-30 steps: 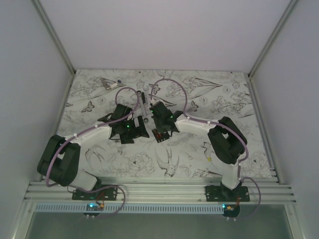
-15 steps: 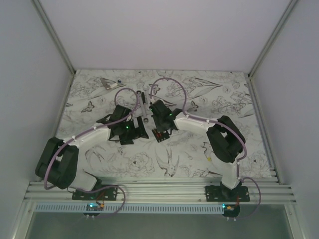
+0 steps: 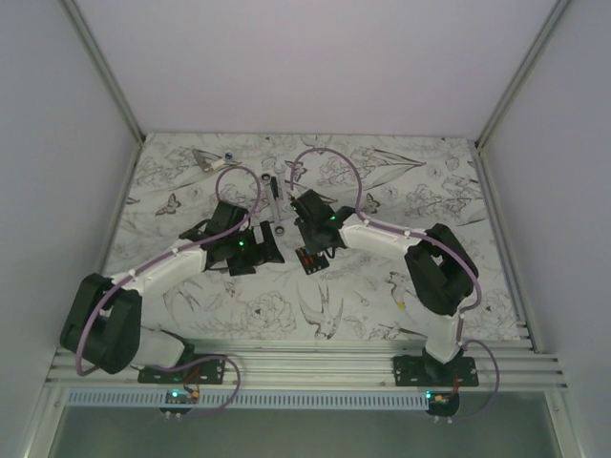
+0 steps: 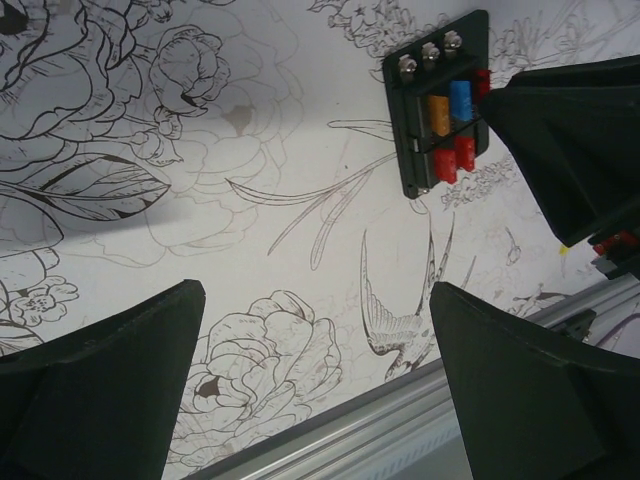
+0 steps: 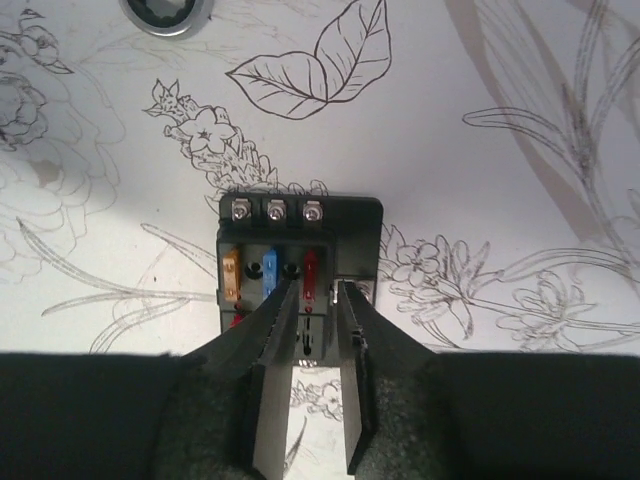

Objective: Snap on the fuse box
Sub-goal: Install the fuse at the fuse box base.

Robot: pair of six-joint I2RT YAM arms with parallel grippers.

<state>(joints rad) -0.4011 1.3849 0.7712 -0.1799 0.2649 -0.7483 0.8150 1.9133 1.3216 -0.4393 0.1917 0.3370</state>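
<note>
Black plastic fuse box (image 5: 355, 240), one only. From overhead I put it about midway between the bench's (image 3: 430, 191) left and right edges, a bit to the near side of centre, lying flat on the flower-and-bird printed cover. Its long axis runs roughly far-to-near, slightly slanted. The end with the screws (image 5: 272, 211) points toward the far edge; I count three screws in one row. Fuses (image 5: 269, 270) facing up: one orange, one blue, and at least two red. The fingers cover the rest, so no full count from me.

Right gripper (image 5: 315, 292), one, sits directly over the far half of the box. Its jaws are only a narrow slit apart, and nothing is pinched between them; I see the box top through the gap. I cannot tell whether the fingertips touch the box.

Left gripper (image 4: 315, 295), one, is just beside the box on its left, over bare cover. Jaws spread wide, nothing between them. In its wrist view the box sits up and to the right, beyond the right-hand finger and apart from it.

One grey metal bar (image 3: 275, 202) lies just beyond the box toward the far edge, long axis also far-to-near.
</note>
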